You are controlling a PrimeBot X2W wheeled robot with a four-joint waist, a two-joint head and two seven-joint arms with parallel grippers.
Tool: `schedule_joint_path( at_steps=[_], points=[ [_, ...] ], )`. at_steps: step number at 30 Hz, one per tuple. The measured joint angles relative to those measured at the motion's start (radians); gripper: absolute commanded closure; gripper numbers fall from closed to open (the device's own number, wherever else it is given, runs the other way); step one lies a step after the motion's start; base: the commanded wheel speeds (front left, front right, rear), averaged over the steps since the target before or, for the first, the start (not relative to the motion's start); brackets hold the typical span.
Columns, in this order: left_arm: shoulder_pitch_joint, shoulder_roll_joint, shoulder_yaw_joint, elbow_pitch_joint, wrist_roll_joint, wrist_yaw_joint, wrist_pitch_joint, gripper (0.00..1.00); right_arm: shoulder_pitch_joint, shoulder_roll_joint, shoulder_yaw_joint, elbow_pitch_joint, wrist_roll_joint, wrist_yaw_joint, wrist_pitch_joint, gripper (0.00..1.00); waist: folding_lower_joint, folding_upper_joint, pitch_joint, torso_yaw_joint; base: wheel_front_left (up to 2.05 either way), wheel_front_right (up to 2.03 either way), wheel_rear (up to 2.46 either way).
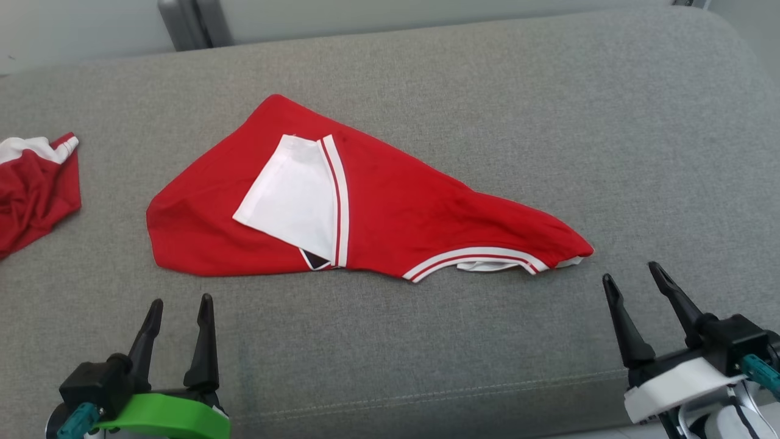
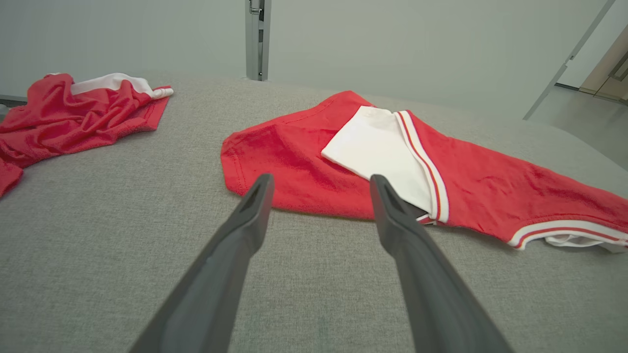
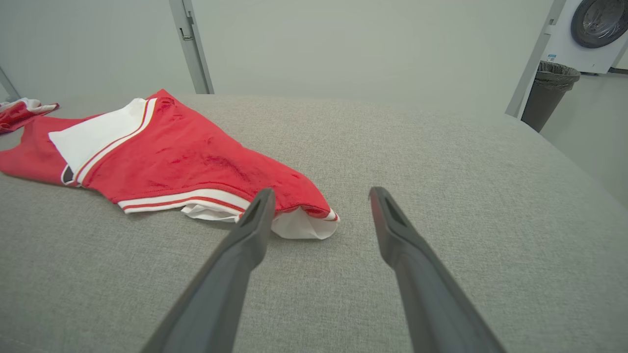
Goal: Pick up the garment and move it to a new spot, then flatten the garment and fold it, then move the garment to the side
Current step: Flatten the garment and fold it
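Observation:
A red garment (image 1: 402, 213) with white and red striped trim lies folded in a rough triangle on the grey cushion, a white sleeve panel (image 1: 292, 195) turned over on top of it. The garment (image 2: 490, 181) also lies ahead in the left wrist view, and the garment (image 3: 181, 157) sits at the left in the right wrist view. My left gripper (image 1: 180, 308) stands open near the front edge, short of the garment's left end. Near its right tip my right gripper (image 1: 634, 274) hangs open. Both hold nothing.
A second red and white garment (image 1: 33, 189) lies crumpled at the cushion's far left (image 2: 73, 113). The grey cushion (image 1: 548, 122) stretches wide to the right. A dark bin (image 3: 547, 93) and a washing machine (image 3: 588, 29) stand beyond the right end.

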Motion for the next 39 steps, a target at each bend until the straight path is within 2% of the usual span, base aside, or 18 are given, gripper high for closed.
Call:
schedule_joint_path(
  at_steps=[4,15,23,29,39],
  points=[
    [-0.045,-0.001,0.005,0.003,0.000,-0.005,0.000,0.00,-0.072,0.007,0.058,-0.002,-0.028,0.009,0.000,0.00,0.0000,0.0000,0.045,0.002,0.00,0.00,0.00],
    [-0.196,-0.001,0.017,0.032,-0.001,-0.019,0.015,0.00,-0.283,0.012,0.306,-0.017,-0.146,0.018,0.045,0.00,0.0000,0.0000,0.151,0.002,0.00,0.00,0.00],
    [-0.305,-0.031,-0.012,0.062,-0.001,-0.051,0.022,0.00,-0.437,-0.007,0.511,0.060,-0.209,0.019,0.120,0.00,0.0000,0.0000,0.218,0.025,0.00,0.00,0.00],
    [-0.349,-0.061,-0.033,0.097,-0.004,-0.065,0.022,0.00,-0.562,-0.014,0.635,0.118,-0.211,0.019,0.176,0.00,0.0000,0.0000,0.247,0.066,0.00,0.00,0.00],
    [-0.435,-0.093,-0.040,0.137,-0.012,-0.091,0.020,0.00,-0.756,0.002,0.711,0.202,-0.172,0.019,0.264,0.00,0.0001,0.0000,0.296,0.136,0.00,0.00,0.00]
  ],
)
